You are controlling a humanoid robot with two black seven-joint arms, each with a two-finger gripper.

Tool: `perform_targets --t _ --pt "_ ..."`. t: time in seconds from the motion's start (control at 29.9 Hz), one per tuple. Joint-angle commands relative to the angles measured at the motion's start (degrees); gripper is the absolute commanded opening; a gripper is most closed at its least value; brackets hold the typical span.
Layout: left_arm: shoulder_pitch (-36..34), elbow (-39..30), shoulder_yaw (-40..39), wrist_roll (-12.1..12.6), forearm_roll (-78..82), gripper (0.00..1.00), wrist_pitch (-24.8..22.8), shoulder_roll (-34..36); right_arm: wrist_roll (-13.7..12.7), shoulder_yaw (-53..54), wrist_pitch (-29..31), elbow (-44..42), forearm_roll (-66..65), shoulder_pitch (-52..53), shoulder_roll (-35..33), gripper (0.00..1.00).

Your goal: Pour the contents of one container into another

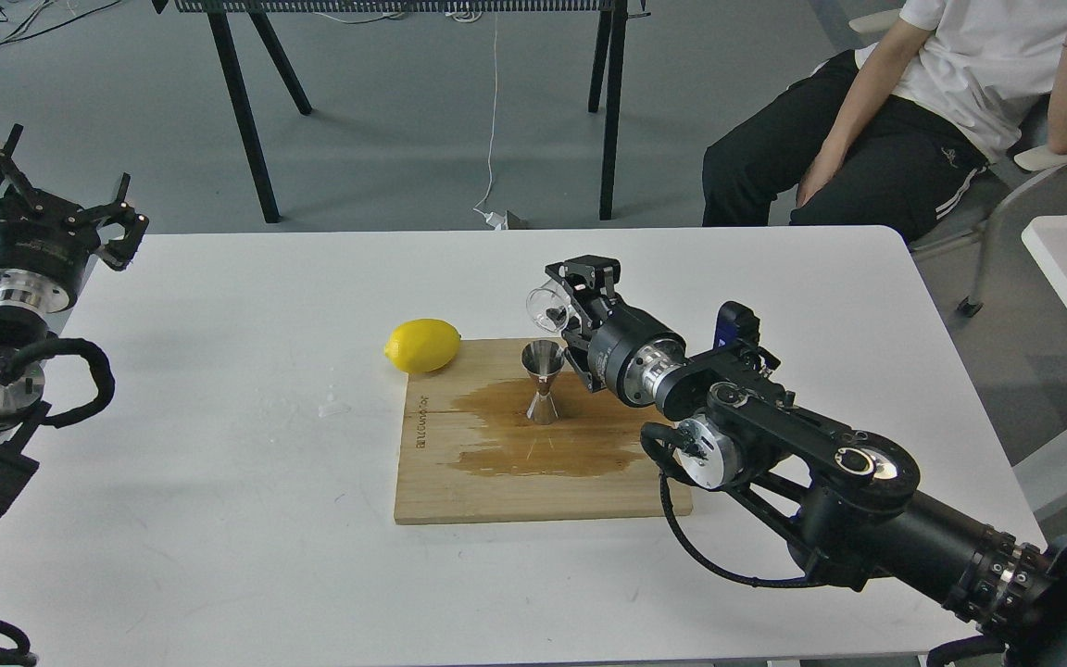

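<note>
The right gripper [563, 295] is clamped on the glass cup [548, 308], holding it tipped on its side just above and slightly behind the steel jigger [543, 381], mouth facing left and down. I judge this to be the pouring step itself, at or near full tilt. Whether any liquid remains in the cup cannot be told; it looks clear and empty from here (it is small and see-through, so that is a weak reading). The jigger stands upright on the wooden board [533, 491], its upper cone open; what it holds is hidden by its rim. A wide brown wet stain [543, 435] spreads over the board around the jigger's foot, so liquid has landed outside it.

The next move probably calls for keeping the cup's lip right over the jigger's narrow mouth, then righting the cup without knocking the jigger.

A lemon [422, 345] lies at the board's far left corner. The left gripper [43, 190] hangs with fingers spread, holding nothing, by the tabletop's [219, 482] left edge.
</note>
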Motion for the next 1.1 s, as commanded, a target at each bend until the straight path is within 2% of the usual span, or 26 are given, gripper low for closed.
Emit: perform_targets --t 0.0,0.6,1.07 --pt "0.01 0.00 0.00 0.07 -0.01 1.00 0.00 -0.10 0.13 -0.99 -0.40 -0.34 -1.03 0.76 0.13 0.38" --pt "-0.17 0.00 0.00 0.07 -0.01 1.00 0.00 0.25 0.13 -4.86 -2.07 -0.52 -9.64 1.55 0.22 0.38" --pt "-0.17 0.00 0.00 0.07 -0.01 1.00 0.00 0.25 0.48 -8.02 -2.07 -1.75 -11.57 4.37 -0.14 0.38"
